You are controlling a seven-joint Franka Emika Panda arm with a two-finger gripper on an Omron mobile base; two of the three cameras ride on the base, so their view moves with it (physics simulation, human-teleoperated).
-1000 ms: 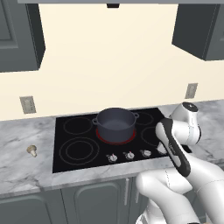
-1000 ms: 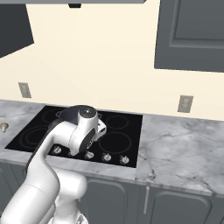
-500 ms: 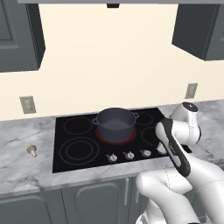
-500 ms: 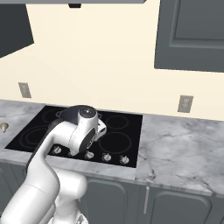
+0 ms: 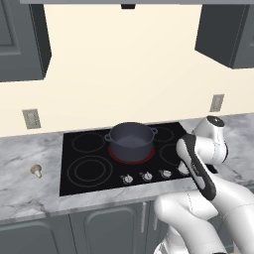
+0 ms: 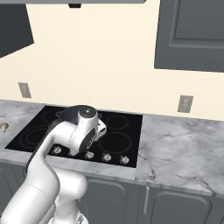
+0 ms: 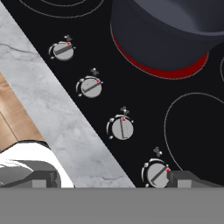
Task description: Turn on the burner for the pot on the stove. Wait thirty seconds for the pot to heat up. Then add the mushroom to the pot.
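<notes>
The dark blue-grey pot (image 5: 130,140) stands on the black stove (image 5: 74,184), and the burner (image 5: 131,159) glows red under its base. In the hand view the pot (image 7: 170,30) fills the upper right, with the burner's red rim (image 7: 148,68) showing below it. My gripper (image 7: 114,179) hangs open over the stove's front edge, above the row of silver knobs (image 7: 121,128), with nothing between its fingers. The tiny tan mushroom (image 5: 36,170) lies on the grey marble counter left of the stove, far from the gripper. The right base view shows the mushroom (image 6: 3,127) at the left edge.
Four other grey rings (image 5: 91,170) on the glass are dark. Wall outlets (image 5: 31,118) sit on the cream backsplash, and dark cabinets (image 5: 225,32) hang above. Marble counter (image 6: 179,144) stretches right of the stove. My own arm (image 6: 74,131) covers part of the cooktop in the right base view.
</notes>
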